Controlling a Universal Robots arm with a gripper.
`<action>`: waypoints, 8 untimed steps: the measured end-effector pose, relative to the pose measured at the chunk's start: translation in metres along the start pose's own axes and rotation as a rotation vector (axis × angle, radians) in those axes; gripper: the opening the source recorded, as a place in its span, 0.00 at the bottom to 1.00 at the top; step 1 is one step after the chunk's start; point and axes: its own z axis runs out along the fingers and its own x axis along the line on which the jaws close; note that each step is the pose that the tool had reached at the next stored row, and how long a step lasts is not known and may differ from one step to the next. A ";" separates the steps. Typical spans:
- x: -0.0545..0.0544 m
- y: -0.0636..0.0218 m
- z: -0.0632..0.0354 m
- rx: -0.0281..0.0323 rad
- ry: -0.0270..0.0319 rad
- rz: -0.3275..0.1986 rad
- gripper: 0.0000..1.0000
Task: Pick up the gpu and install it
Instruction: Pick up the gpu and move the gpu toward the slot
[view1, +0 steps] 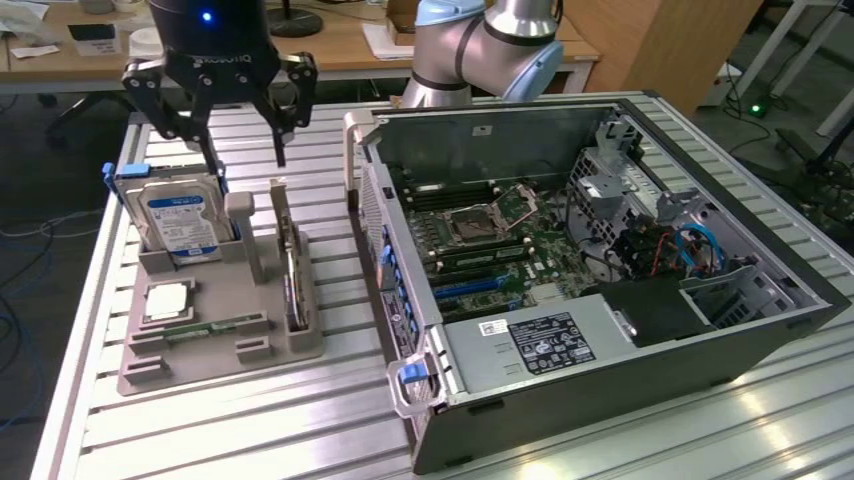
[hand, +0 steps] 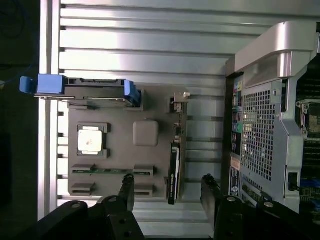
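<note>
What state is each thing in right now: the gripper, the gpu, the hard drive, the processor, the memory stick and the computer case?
gripper: open, holding nothing, above the tray.
gpu: standing on edge in its tray slot, not gripped.
hard drive: upright in the tray.
processor: lying flat in its tray pocket.
memory stick: seated along its tray slot.
computer case: on its side, open, motherboard exposed.
</note>
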 end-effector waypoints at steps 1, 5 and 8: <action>0.000 -0.0011 0.0004 0.0000 -0.0004 -0.002 0.65; -0.006 -0.0020 0.0029 0.0000 -0.0008 -0.007 0.65; -0.011 -0.0023 0.0055 0.0001 -0.0006 -0.012 0.65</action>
